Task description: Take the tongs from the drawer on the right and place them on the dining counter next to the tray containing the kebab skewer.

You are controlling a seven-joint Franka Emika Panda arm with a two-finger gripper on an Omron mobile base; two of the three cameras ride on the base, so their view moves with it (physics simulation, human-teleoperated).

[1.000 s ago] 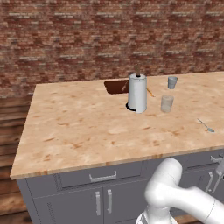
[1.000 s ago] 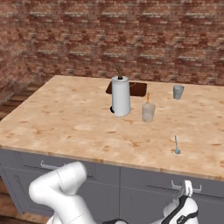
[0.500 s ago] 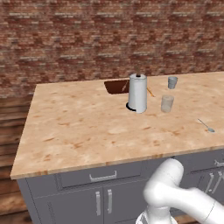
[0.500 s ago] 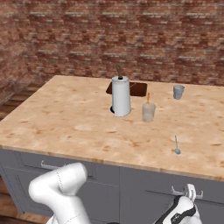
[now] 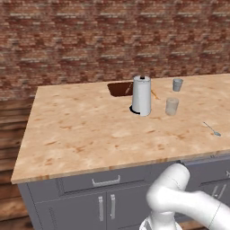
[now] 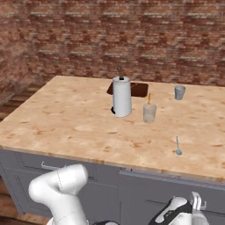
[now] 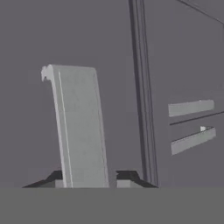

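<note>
My gripper (image 6: 192, 212) is low in front of the grey cabinets, below the counter's right end, and it is around the drawer's handle. The handle rises as a flat grey strip between my gripper's (image 7: 89, 177) finger tips. The grey drawer (image 6: 171, 176) stands slightly out just under the dining counter (image 6: 66, 118). At the counter's far side lies the dark reddish-brown tray (image 5: 119, 89) (image 6: 139, 90), partly hidden by the paper-towel roll. The thin orange-brown kebab skewer (image 5: 154, 94) (image 6: 149, 97) shows at the tray's right end.
A white paper-towel roll (image 5: 141, 95) (image 6: 121, 96) stands in front of the tray. A clear glass (image 5: 171, 106) (image 6: 149, 113), a grey cup (image 5: 178, 84) (image 6: 179, 92) and a silver spoon (image 5: 211, 129) (image 6: 178, 146) sit to its right. Grey cabinet doors with bar handles (image 5: 105, 208) face me.
In the right base view the hand at the drawer's handle has sunk slightly lower and to the right. Nothing on the counter has moved.
</note>
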